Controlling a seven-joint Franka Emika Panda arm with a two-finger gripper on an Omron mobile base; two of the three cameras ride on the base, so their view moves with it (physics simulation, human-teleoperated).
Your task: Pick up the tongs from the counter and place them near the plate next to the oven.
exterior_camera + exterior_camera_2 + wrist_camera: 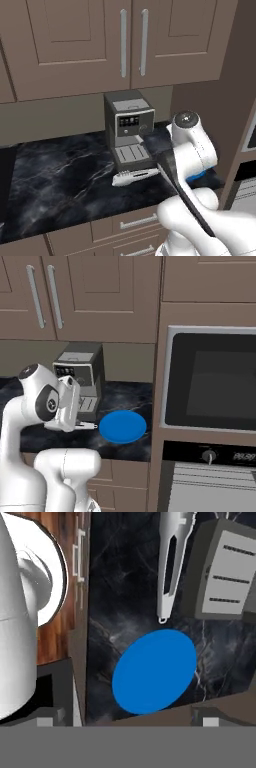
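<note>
The white-silver tongs point(135, 176) lie flat on the black marble counter point(60, 175), just in front of the coffee machine point(129, 125). The bright blue plate point(122, 426) rests on the counter to their right, beside the tall cabinet holding the oven point(215, 381). In the hand view the tongs point(172, 562) point at the plate point(155, 671), with a small gap between their ring end and its rim. My gripper point(128, 722) hovers left of the plate, open, with nothing between its fingers. The arm hides most of the plate in the left base view.
The grey coffee machine point(80, 376) stands at the back of the counter, its drip tray point(225, 577) beside the tongs. Brown wall cupboards point(125, 45) hang overhead. Drawer fronts point(132, 222) run below the counter edge. Bare marble stretches to the left.
</note>
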